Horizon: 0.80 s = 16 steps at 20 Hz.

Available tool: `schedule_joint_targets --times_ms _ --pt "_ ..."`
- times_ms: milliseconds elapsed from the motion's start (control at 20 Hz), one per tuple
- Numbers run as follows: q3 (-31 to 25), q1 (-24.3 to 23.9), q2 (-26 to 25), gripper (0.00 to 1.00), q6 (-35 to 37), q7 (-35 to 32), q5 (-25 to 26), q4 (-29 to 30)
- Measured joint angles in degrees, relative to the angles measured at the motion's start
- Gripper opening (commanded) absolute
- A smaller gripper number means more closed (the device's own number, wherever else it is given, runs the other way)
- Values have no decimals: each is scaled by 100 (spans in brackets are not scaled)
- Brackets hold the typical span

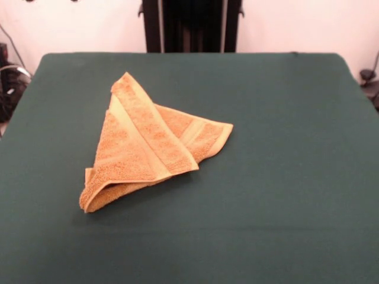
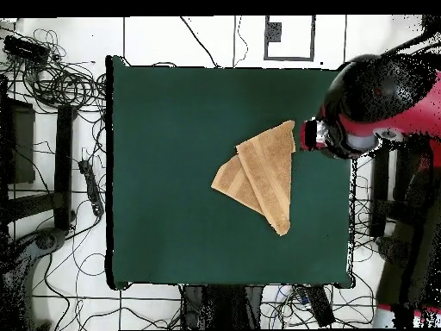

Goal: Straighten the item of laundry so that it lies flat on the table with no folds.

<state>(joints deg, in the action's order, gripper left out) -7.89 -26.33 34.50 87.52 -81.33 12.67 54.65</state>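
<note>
Orange-tan terry-cloth hand towel lay folded on the large rectangular dark green cloth table, in a roughly triangular bundle rather than spread flat. By that shape the task appeared barely begun: no layer had been opened out, and all of the unfolding and smoothing remained to be done.

One long flap crossed diagonally over the layers beneath, its woven ribbed border band running along the upper edge of that flap. A second banded corner projected from under it on one side, and the low end of the bundle showed a rounded, doubled fold with a hemmed edge curling under. The pile looked soft and thick, so the folds would probably hold their place until pulled apart.

Only the overhead view showed the red and black arm. Its tool hung at the table's margin, just beside the nearest pointed corner of the towel, with the rest of the cloth extending away from it. Whether the tool was spread or pressed together could not be told.
</note>
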Motion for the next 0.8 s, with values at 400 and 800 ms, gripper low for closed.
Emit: schedule_joint_targets --times_ms 400,800 --pt "-54 268 -806 100 494 0 219 -1030" --pt "-109 437 -1619 100 495 0 250 -1931"
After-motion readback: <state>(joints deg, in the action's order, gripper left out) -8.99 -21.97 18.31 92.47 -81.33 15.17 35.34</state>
